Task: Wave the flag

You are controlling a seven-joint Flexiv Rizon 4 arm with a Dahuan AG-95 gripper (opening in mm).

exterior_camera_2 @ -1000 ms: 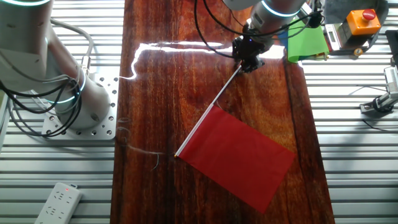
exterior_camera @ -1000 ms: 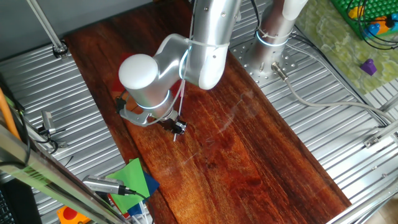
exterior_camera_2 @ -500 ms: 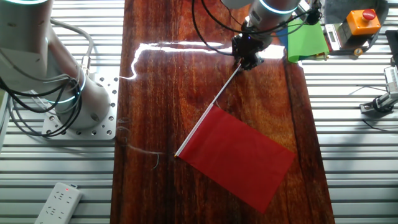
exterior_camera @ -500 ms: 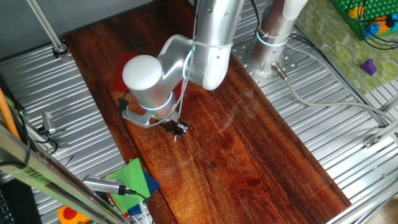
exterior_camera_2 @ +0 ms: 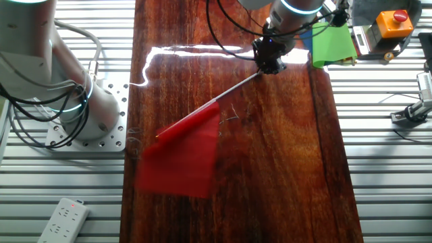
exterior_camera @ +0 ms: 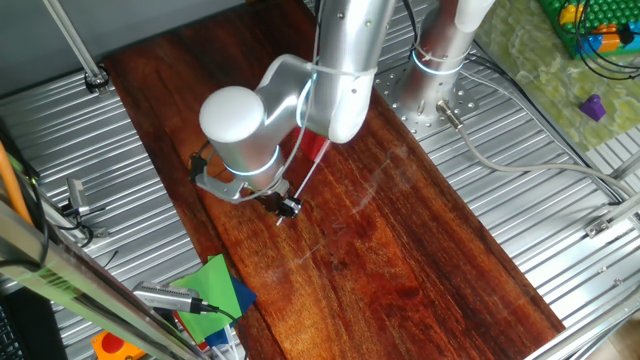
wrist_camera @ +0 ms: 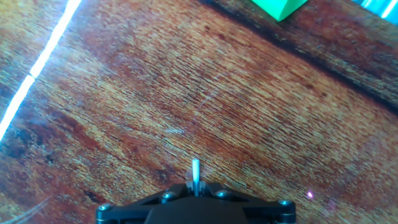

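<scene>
Red flag (exterior_camera_2: 181,156) — stick clamped in gripper (exterior_camera_2: 268,62).

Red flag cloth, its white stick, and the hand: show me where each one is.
red flag cloth (exterior_camera_2: 181,158), the other fixed view, middle of the cloth
white stick (exterior_camera_2: 237,87), the other fixed view, bare shaft
hand (exterior_camera_2: 270,65), the other fixed view, at the fingertips

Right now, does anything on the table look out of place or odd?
Only the flag: its red cloth is blurred and hangs crumpled from the tilted stick, not lying flat. The gripper jaws hold the stick's end. Nothing looks spilled or damaged.
</scene>
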